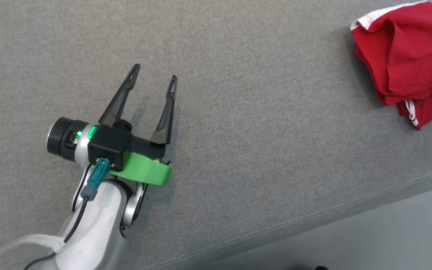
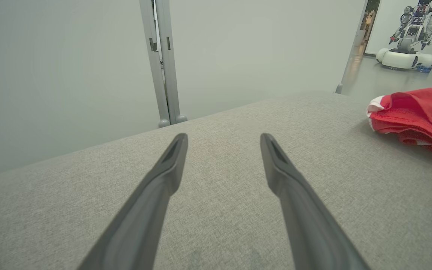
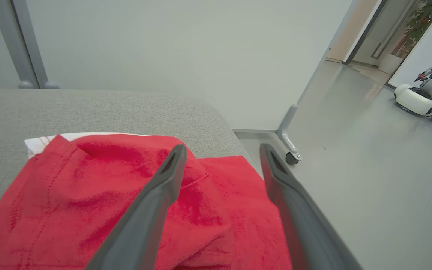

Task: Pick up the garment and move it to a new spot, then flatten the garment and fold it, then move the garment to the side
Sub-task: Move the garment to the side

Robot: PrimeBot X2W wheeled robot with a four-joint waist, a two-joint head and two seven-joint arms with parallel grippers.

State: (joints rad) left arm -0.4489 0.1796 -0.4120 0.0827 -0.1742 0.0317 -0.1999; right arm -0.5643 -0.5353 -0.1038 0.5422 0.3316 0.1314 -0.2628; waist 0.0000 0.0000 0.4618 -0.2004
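Cushion (image 1: 216,93): grey fabric.
Garment (image 1: 407,56): red, white-trimmed bundle at cushion's right end; likely light and limp; pinch through stacked layers at a fold.
Left gripper (image 1: 155,71): fingers apart, empty, over cushion's middle.
Right gripper (image 3: 222,148): fingers apart above garment, clamping nothing.
Right wrist view: adds cushion's corner beside garment, cut off in head view.

One crumpled red cloth garment with white trim (image 1: 407,56) is lying on one flat grey fabric-covered surface (image 1: 257,131). Two grippers are showing, the left gripper (image 1: 155,71) and the right gripper (image 3: 222,147), each carrying two long dark tapered fingers (image 1: 120,99), four in all. Two upright grey metal posts (image 2: 161,63) are standing side by side. One white wheeled robot (image 2: 407,41) is standing in the far background.
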